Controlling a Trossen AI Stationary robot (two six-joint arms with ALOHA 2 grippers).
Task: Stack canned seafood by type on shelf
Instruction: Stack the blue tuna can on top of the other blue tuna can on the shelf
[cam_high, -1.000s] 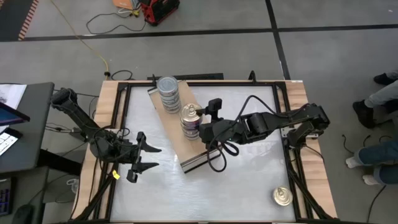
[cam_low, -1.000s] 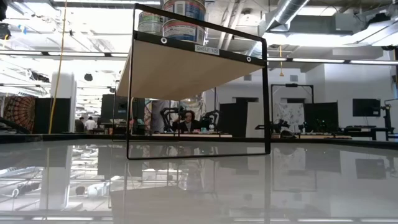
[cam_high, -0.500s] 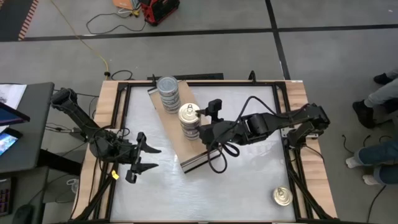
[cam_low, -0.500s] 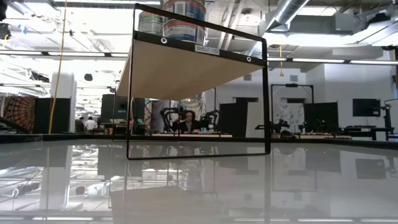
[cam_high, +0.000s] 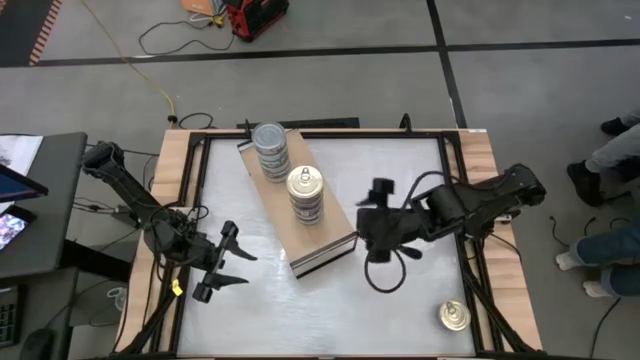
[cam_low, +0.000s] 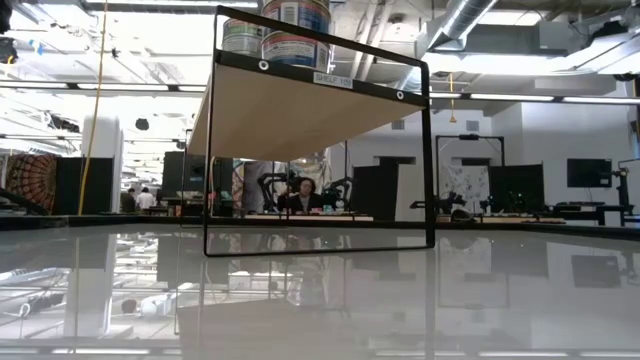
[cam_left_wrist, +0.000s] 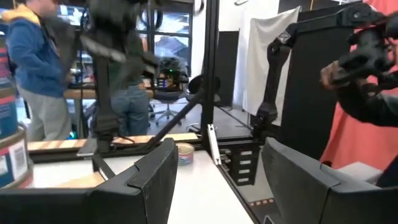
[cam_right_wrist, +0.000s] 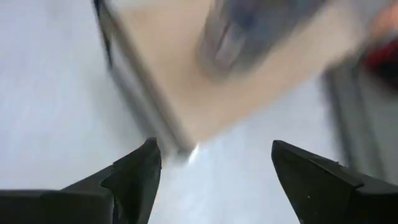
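The right tool (cam_high: 362, 222) hovers spread and empty just beside the shelf (cam_high: 280, 205), arm stretched high across the tabletop (cam_high: 400, 290). Two tin stacks (cam_high: 305, 195) stand on the shelf (one tin (cam_high: 454, 317) lies apart). The left tool (cam_high: 228, 268) waits, spread.

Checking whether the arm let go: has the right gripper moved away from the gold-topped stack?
Yes. The right gripper, open and empty, has backed off rightward, clear of the shelf and the stack.

Both arms: dark, jointed, matte housings. Right arm carries a looping black cable. Left tool (cam_high: 222, 262): black fingers, small yellow tag near wrist.
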